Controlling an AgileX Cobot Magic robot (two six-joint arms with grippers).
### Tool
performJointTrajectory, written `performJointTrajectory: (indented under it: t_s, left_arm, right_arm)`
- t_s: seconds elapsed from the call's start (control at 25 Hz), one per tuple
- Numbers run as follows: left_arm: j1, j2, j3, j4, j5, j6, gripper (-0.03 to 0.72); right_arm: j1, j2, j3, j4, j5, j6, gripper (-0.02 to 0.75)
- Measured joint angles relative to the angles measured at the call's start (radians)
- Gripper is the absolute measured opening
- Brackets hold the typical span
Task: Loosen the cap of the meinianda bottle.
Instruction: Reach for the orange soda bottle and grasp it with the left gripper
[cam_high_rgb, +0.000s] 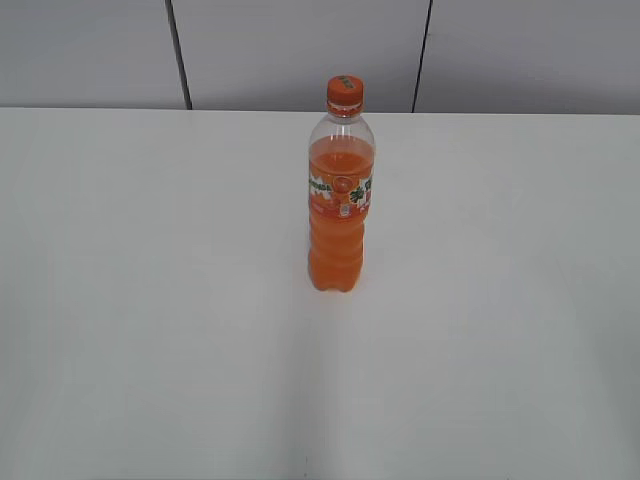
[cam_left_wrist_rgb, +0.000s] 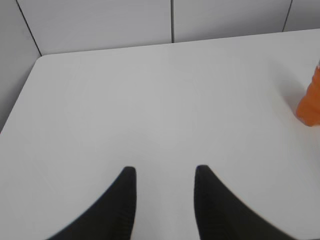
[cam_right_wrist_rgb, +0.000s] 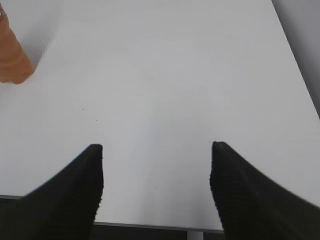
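Both grippers hover over bare table with nothing between their fingers: the left gripper (cam_left_wrist_rgb: 165, 172) has its two dark, tapering, curved fingers parted by a moderate gap, and the right gripper (cam_right_wrist_rgb: 156, 147) has its ribbed black fingers spread wide, near the table's front edge. Neither touches anything.

On the meinianda bottle (cam_high_rgb: 341, 200) the label band is orange, green and white; its lettering is too small and curved away to read. It is a tall, slim, clear plastic bottle standing upright on the smooth white table (cam_high_rgb: 150, 300), towards the far middle, filled with orange soda to just below the clear shoulder, its lower body ribbed in rounded rings. Its cap (cam_high_rgb: 345, 93) is small, round and orange with a greenish mark on top, seated on the neck.

Each wrist view catches only an orange sliver of the bottle at its edge, well apart from the fingers
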Motion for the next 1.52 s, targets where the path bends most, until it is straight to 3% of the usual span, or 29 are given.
performJointTrajectory:
  t_s: [1.28,1.4,1.52]
  left_arm:
    - [0.0,0.0,0.0,0.0,0.0,0.0,0.249]
    - [0.0,0.0,0.0,0.0,0.0,0.0,0.293]
    - [0.0,0.0,0.0,0.0,0.0,0.0,0.4]
  right_arm:
    - [0.0,0.0,0.0,0.0,-0.001,0.0,0.503]
    - [0.0,0.0,0.0,0.0,-0.001,0.0,0.503]
    - [0.0,0.0,0.0,0.0,-0.001,0.0,0.503]
